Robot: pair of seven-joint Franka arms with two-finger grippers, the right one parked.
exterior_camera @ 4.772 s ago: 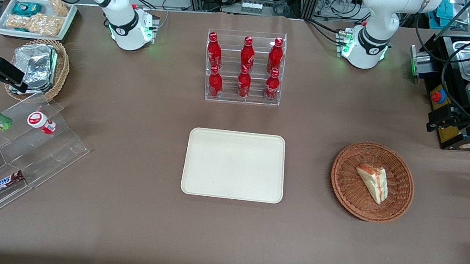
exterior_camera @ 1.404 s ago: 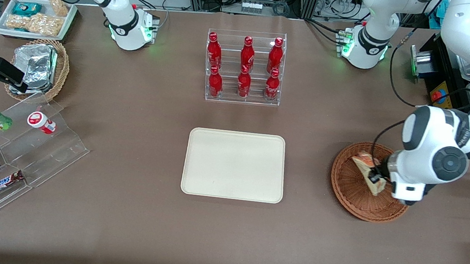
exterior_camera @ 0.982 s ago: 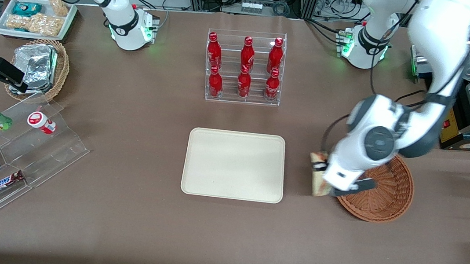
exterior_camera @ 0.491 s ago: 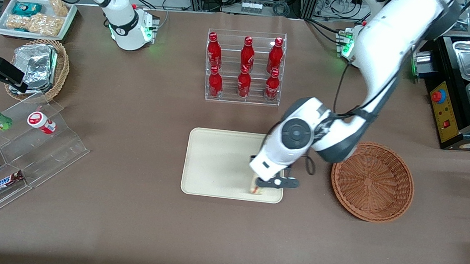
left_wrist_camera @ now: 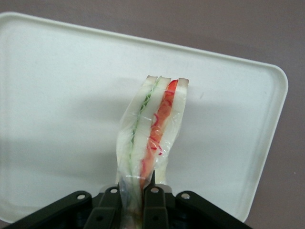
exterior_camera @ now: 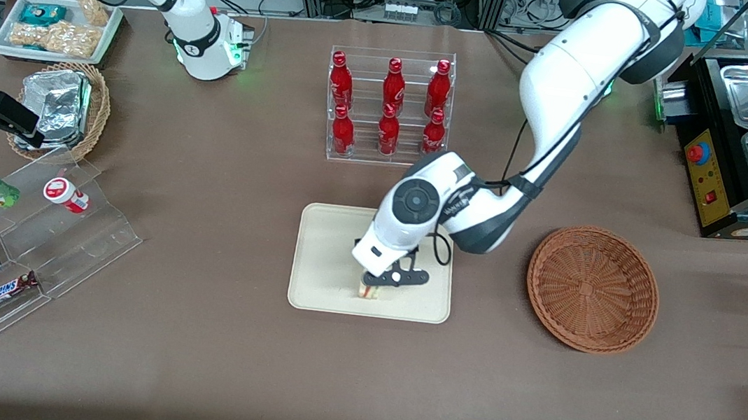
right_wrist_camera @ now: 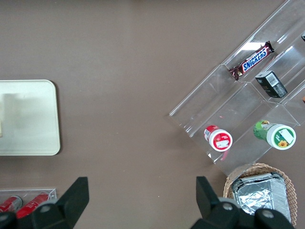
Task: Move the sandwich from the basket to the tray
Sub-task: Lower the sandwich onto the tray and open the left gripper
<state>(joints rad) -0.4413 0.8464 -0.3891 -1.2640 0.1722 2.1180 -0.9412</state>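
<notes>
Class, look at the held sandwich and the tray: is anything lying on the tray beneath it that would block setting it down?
Nothing visible does. The gripper is shut on the sandwich above the tray, and the tray surface under and around it shows bare in the wrist view.

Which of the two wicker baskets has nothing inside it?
The wide reddish-brown basket beside the tray; the gripper holds its sandwich above the tray.
</notes>
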